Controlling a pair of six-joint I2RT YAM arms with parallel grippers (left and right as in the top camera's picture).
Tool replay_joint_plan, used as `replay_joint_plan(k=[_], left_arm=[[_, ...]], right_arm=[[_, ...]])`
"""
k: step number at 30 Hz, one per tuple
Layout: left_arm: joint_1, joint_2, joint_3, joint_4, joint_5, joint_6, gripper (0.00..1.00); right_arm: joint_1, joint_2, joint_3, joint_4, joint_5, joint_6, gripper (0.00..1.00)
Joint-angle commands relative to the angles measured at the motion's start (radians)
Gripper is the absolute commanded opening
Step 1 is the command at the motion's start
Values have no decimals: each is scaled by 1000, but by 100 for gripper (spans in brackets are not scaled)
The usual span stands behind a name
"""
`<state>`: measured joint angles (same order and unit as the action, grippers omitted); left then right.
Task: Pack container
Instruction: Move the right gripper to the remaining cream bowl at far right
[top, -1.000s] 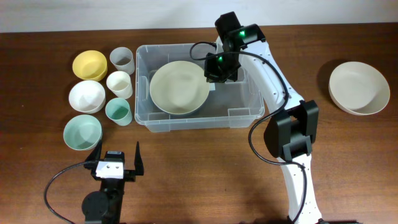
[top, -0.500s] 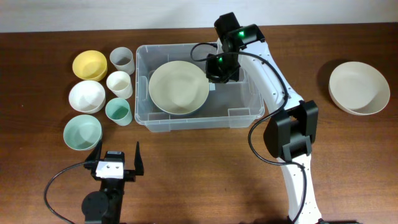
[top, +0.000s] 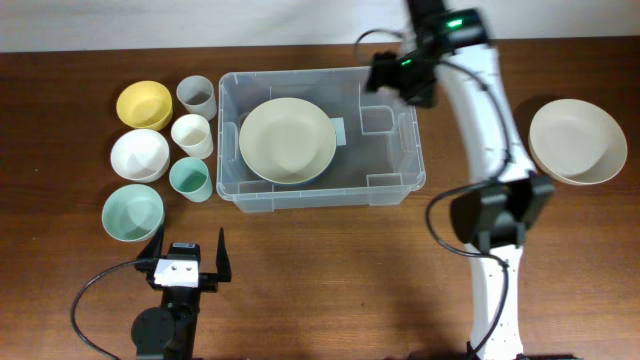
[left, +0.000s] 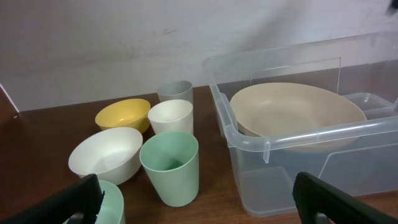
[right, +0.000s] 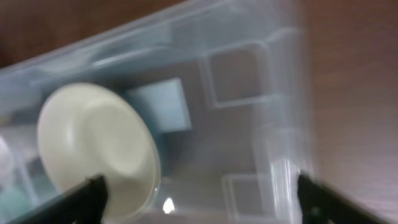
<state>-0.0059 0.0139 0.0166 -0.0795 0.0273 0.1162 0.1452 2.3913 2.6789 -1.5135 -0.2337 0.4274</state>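
Note:
The container (top: 385, 150) is a clear plastic tub in the middle of the table. A large cream bowl (top: 288, 140) lies in its left half. My right gripper (top: 400, 77) hovers open over the tub's far right corner and holds nothing. In the right wrist view the cream bowl (right: 93, 146) shows down to the left of the open gripper (right: 199, 199), with the tub's bare floor (right: 249, 155) below it. My left gripper (top: 190, 262) stands open near the front edge, left of the tub. Its wrist view faces the tub's rim (left: 298, 134).
Left of the tub stand a yellow bowl (top: 144, 103), a grey cup (top: 196, 95), a white cup (top: 191, 135), a white bowl (top: 139, 154), a green cup (top: 189, 178) and a green bowl (top: 132, 212). Another cream bowl (top: 577, 141) sits at the far right.
My right gripper has opened and the cream bowl still lies in the tub. The arm has lifted away towards the back right. The left arm has not moved.

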Motion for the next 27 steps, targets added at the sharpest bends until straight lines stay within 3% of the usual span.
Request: replay_joint_plan(k=[1, 4, 12, 19, 27], left_arm=[[4, -8, -7, 0, 11, 5, 100], [4, -8, -7, 0, 11, 5, 100], [4, -8, -7, 0, 11, 5, 100], [4, -8, -7, 0, 11, 5, 100], [4, -8, -7, 0, 11, 5, 100]], right_arm=[[-95, -106, 124, -78, 143, 50, 99], [-201, -108, 184, -183, 194, 103, 99], [-462, -108, 125, -185, 80, 83, 99], [-596, -108, -83, -185, 82, 86, 99], [-707, -108, -387, -173, 190, 207, 99]])
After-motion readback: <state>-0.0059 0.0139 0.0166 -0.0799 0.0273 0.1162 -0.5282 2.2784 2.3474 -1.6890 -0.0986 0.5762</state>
